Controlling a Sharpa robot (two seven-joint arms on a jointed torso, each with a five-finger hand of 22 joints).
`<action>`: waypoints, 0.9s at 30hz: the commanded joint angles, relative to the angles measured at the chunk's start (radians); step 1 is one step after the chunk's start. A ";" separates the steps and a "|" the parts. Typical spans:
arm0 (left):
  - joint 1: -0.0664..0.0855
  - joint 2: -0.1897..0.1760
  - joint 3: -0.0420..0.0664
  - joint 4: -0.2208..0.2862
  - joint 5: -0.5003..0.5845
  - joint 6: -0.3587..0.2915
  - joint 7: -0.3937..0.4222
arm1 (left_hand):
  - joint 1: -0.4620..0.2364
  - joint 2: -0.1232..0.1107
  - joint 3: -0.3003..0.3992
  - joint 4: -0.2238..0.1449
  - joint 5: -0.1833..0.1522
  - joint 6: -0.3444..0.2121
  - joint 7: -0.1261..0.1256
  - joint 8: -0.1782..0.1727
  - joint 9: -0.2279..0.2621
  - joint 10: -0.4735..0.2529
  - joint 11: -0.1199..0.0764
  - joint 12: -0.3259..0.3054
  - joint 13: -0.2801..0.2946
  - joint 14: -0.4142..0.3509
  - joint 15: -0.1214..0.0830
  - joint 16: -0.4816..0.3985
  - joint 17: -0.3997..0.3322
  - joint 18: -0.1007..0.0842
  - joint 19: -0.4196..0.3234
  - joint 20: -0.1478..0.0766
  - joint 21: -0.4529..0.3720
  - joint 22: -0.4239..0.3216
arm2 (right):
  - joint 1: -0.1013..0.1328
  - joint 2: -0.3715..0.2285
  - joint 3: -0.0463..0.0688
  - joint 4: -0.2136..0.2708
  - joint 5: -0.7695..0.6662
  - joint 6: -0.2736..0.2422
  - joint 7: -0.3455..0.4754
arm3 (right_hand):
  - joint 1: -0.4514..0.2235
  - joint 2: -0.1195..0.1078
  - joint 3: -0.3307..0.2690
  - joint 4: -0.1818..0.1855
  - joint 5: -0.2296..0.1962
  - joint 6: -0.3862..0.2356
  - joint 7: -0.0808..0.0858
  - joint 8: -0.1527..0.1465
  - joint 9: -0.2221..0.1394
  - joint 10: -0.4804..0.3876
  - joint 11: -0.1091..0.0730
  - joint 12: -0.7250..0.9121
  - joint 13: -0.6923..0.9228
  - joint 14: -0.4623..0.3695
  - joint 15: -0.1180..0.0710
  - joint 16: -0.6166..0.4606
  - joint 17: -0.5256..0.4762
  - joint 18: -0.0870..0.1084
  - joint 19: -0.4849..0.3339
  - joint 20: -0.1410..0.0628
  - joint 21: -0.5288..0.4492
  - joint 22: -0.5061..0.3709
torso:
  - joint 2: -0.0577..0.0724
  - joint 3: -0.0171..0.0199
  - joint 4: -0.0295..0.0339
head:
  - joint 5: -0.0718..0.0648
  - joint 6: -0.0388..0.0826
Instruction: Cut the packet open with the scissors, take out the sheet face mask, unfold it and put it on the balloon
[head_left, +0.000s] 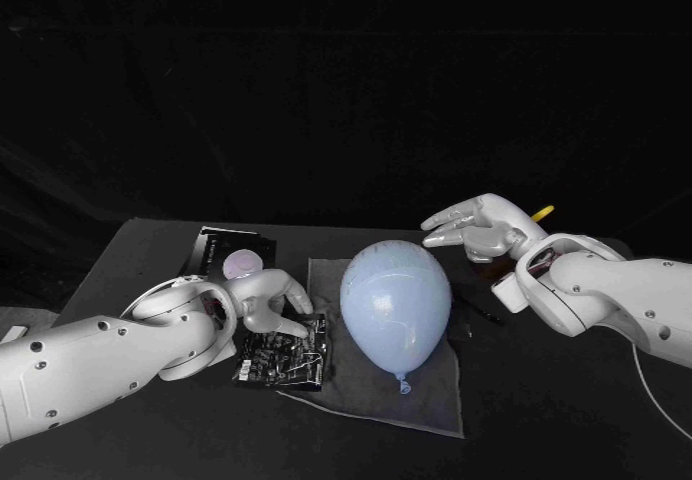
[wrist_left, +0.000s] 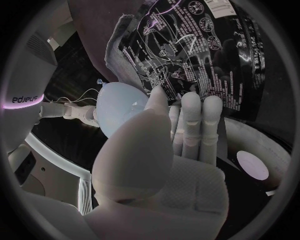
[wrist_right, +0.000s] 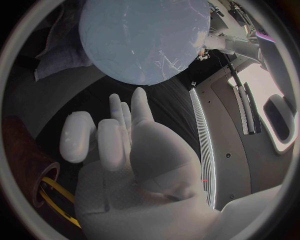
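Over at the left of the counter (head_left: 159, 260), the left hand (head_left: 271, 300) is resting its fingers (wrist_left: 190, 117), pressed side by side, on the black packet (head_left: 283, 360), which is lying over the left edge of a grey cloth (head_left: 433, 395). The pale blue balloon (head_left: 394, 305) is lying on that cloth just beside the packet. Past the balloon the right hand (head_left: 476, 232) is hovering, fingers loosely apart and holding nothing. A yellow scissors handle (head_left: 542, 212) is poking up just behind it.
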 joint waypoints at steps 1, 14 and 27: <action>-0.005 0.004 -0.005 0.005 -0.081 0.008 -0.011 | 0.027 0.014 0.006 -0.004 -0.006 0.019 -0.006 0.010 0.000 0.027 -0.006 0.022 0.008 0.021 -0.004 0.026 0.025 -0.019 0.032 -0.005 0.027 0.046 | 0.000 0.001 0.000 0.002 -0.010 0.015 0.004 | -0.008 0.006 -0.025 -0.007 -0.005 -0.002 0.002 0.003 0.002 -0.001 -0.004 0.004 0.001 0.033 0.003 0.004 0.002 -0.016 0.008 0.000 0.005 0.001 | 0.000 0.0000 0.0001 | 0.001 0.001; -0.009 0.005 -0.005 0.012 -0.126 -0.064 0.028 | 0.173 0.075 0.113 -0.013 -0.006 0.166 -0.026 0.069 0.016 0.188 -0.071 0.083 0.023 0.124 -0.061 0.153 0.209 -0.051 0.159 -0.055 0.141 0.239 | 0.000 0.004 0.000 0.001 -0.008 0.016 0.006 | -0.008 0.010 -0.024 -0.009 -0.005 -0.002 0.001 0.004 0.002 0.004 -0.005 0.006 0.003 0.032 0.002 0.007 0.002 -0.017 0.009 0.000 0.009 0.005 | -0.001 -0.0004 0.0011 | 0.006 -0.007; -0.010 -0.003 -0.005 0.022 -0.124 -0.119 0.055 | 0.097 -0.007 0.349 -0.001 -0.009 0.222 -0.036 0.067 0.026 0.223 -0.087 0.088 0.051 0.147 -0.075 0.158 0.220 -0.058 0.180 -0.074 0.167 0.284 | -0.001 0.005 0.000 0.001 -0.005 0.015 0.008 | -0.007 0.023 -0.027 -0.017 -0.003 -0.003 0.000 0.006 0.003 0.010 -0.007 0.006 0.004 0.030 0.001 0.012 0.001 -0.017 0.007 -0.002 0.013 0.010 | -0.001 -0.0001 0.0004 | 0.004 -0.015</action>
